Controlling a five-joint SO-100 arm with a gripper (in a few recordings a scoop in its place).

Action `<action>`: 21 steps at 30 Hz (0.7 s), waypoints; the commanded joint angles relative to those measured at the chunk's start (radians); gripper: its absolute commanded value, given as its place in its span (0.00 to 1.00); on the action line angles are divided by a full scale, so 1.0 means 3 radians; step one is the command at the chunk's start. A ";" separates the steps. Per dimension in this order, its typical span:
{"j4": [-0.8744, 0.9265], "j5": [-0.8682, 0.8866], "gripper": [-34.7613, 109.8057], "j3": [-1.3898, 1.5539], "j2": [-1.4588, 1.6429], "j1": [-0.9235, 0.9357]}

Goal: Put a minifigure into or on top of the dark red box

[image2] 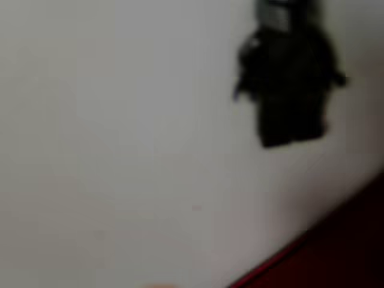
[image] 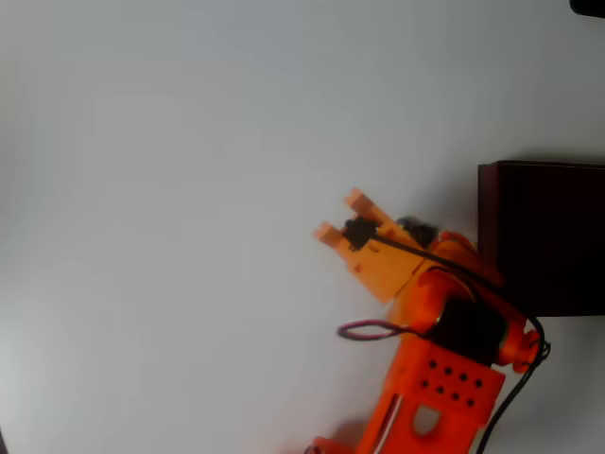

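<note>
Orange and chunky, the tool (image: 342, 216) sits at the end of the orange arm (image: 440, 378) in the overhead view. Its two fingers (image: 364, 204) point up and to the left, with a gap between their tips. Nothing sits in that gap, so the tool is released and grips nothing. A black wire (image: 430, 253) runs along the top of the arm, and a small dark loop of wire (image: 364, 330) hangs out on its left side.

The toy figure (image2: 288, 75) lies on the white bench (image2: 120, 150) in the wrist view, up near the top right. It is small and dark, with a grey head at the top edge of the picture. It looks blurry. The dark red box (image2: 336, 252) shows as a red corner at the bottom right, a little way from the toy figure and not touching it.

In the overhead view the dark red box (image: 544, 236) stands at the right edge of the bench (image: 189, 189), just beside the arm. A small dark shape peeks out right behind the tool, next to the box, but it is too hidden to tell what it is.
</note>
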 commanded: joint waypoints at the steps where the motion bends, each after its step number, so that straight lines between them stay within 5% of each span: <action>1: 0.0026 0.0010 0.38 -0.0245 -0.0174 -0.0010; 21: -0.0455 -0.0235 0.37 -0.0235 -0.0752 0.0123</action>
